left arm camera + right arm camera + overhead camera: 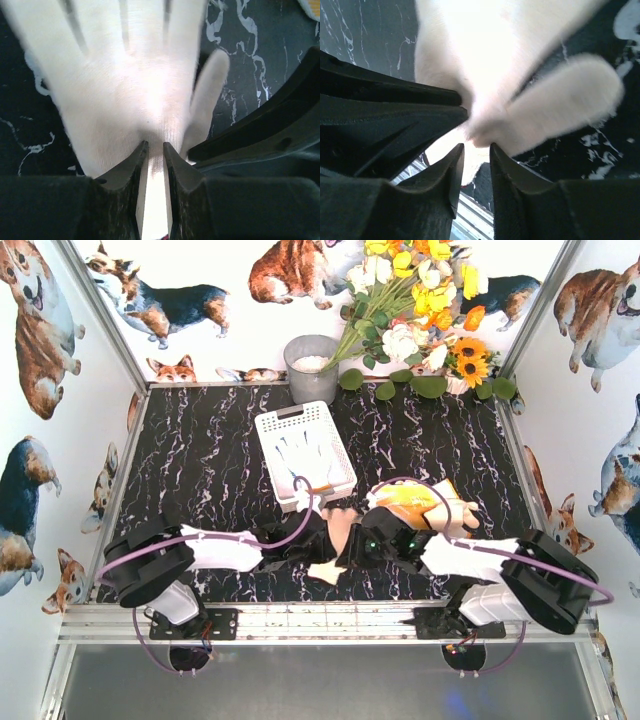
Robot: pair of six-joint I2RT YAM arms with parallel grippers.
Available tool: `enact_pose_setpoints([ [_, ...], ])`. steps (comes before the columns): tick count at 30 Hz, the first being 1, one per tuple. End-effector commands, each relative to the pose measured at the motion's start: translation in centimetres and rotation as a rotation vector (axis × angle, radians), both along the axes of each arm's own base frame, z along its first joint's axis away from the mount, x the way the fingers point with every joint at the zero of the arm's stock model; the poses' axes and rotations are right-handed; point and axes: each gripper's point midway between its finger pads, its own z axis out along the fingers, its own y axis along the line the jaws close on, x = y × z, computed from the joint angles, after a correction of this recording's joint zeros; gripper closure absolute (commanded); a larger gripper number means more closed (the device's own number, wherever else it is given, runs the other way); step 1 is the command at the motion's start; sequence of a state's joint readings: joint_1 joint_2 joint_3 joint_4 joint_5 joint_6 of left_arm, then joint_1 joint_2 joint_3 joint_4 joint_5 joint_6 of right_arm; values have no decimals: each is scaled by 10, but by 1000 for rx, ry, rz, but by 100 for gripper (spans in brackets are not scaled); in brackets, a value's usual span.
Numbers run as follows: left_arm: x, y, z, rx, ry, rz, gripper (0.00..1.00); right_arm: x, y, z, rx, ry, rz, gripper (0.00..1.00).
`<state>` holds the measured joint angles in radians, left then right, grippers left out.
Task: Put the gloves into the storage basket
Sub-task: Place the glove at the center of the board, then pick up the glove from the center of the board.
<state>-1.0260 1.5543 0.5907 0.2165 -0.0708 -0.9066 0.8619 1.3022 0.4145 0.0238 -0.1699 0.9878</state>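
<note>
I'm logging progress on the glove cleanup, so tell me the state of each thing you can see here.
Left claw: shut on the white glove at its cuff.
Right claw: nearly shut at that glove, grip unclear.
White glove: held, outside the basket.
Storage basket: upright, holding white gloves.
Yellow gloves: heaped outside the basket.
Grey pot: upright, something white inside.

The black, white-veined table (200, 450) carries a grey pot (310, 375) at the middle of its far edge. A bunch of flowers (420, 310) fills the far right corner. The white storage basket (272, 425) stands just in front of the pot. Yellow gloves (415, 502) lie right of the middle. A cream glove (328, 570) is by the near edge; I cannot tell whether it rests on the surface.
</note>
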Motion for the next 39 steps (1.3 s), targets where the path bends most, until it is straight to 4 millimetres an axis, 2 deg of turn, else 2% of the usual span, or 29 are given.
enact_pose_setpoints([
  [1,-4,27,-10,97,2,21,86,13,-16,14,-57,-79,-37,68],
  [6,-6,31,-10,92,7,32,86,18,-35,15,-92,-110,-91,64],
  [7,-7,29,-7,77,4,26,85,18,-37,21,-80,-121,-95,64],
  [10,-5,23,5,32,-18,16,83,18,-44,29,-87,-137,-103,62],
  [12,-2,18,18,11,-42,6,79,21,-52,41,-115,-177,-109,57],
  [14,1,11,33,-10,-68,-13,72,25,-66,54,-165,-214,-128,51],
  [19,11,0,79,-48,-153,-57,44,44,-113,80,-309,-276,-237,44],
  [23,29,8,123,-7,-256,-62,25,60,-149,77,-414,-207,-333,38],
  [25,42,29,132,60,-272,-45,17,68,-166,77,-467,-178,-390,37],
  [29,73,79,151,133,-291,6,7,83,-200,79,-585,-154,-528,26],
  [33,103,141,161,227,-304,93,2,89,-233,78,-660,-131,-659,20],
  [36,116,177,160,249,-294,147,1,96,-243,77,-658,-128,-719,19],
  [39,122,200,154,241,-300,191,1,105,-239,75,-618,-135,-728,18],
])
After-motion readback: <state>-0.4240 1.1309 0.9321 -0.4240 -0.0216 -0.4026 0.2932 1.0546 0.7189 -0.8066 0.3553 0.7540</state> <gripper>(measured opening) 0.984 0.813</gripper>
